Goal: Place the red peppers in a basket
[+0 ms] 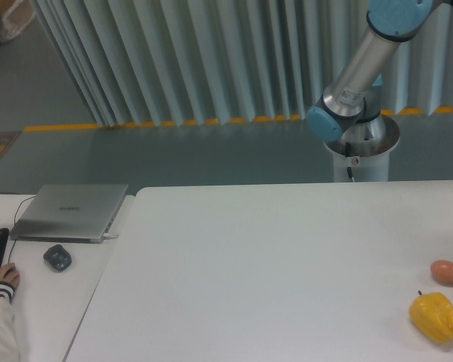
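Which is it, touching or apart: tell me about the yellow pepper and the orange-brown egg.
Apart. The camera view shows bare white table between the yellow pepper and the egg.

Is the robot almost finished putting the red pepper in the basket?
No. Nothing looks done: no red pepper and no basket show. Only a yellow pepper and a small orange-brown egg shape sit on the table. The arm leans right; its hand is out of view.

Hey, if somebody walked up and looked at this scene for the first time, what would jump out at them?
Probably the yellow pepper at the table's near right corner, with a small orange-brown egg-shaped thing just behind it. Next, the robot arm with light blue joints leaning up out of frame behind the table; its hand is out of view. On the left sits a closed laptop.
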